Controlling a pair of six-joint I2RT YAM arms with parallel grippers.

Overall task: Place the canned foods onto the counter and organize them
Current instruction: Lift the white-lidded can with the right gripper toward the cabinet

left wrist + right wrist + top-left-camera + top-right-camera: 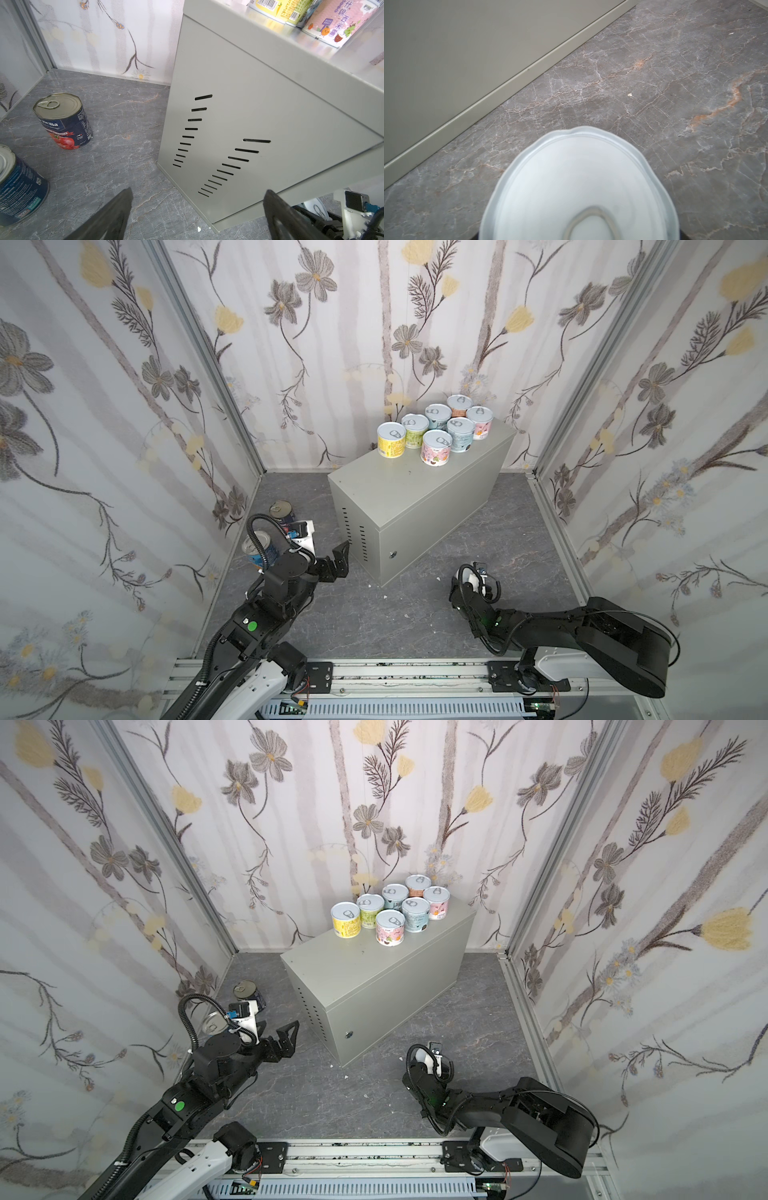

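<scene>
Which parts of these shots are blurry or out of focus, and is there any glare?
In the right wrist view the short can under the lens is a white blur, while the floor is sharp; in the left wrist view the left gripper's fingers are out of focus and the counter top faintly mirrors the pink can; in both top views light is soft and even.

Seven cans (437, 445) atop counter's (415, 489) far end

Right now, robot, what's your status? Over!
Left gripper open, empty, by counter vented end. Right gripper shut on short white-lidded can beside counter. Seven short cans on counter; two tall cans on floor. Counter's near half bare.
</scene>
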